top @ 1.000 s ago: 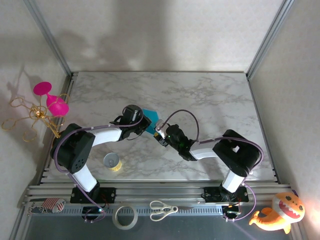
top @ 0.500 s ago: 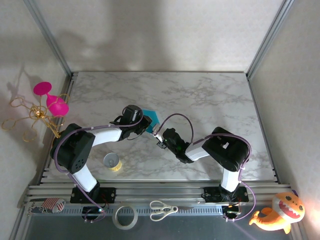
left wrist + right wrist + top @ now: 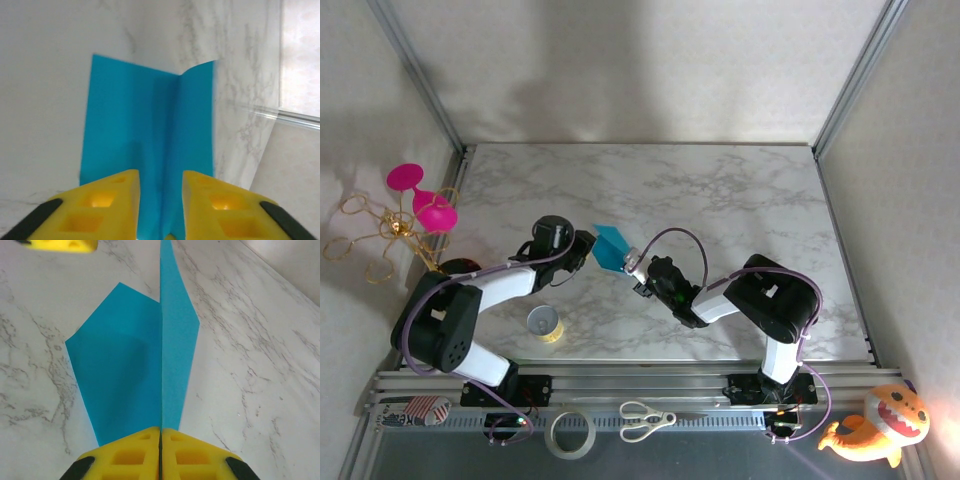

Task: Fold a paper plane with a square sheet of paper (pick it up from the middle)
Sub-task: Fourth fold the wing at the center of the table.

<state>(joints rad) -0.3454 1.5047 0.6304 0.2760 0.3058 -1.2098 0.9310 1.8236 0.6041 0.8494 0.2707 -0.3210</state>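
One handover: paper sheet (image 3: pixel 611 247)
Left fingers (image 3: pixel 107 200): just parted, free to crease
Right fingers (image 3: pixel 125 460): now pinching its ridge

one teal paper (image 3: pixel 611 247), one scissors (image 3: pixel 645 420), one yellow-banded tin can, one pale tape roll.

teal-blue paper (image 3: pixel 611 247) | matte, unmarked | folded on a centre ridge, flaps spread either side, far end pointed | ridge upright, pinched in right gripper (image 3: pixel 160 432) | near middle of table (image 3: pixel 750 190)
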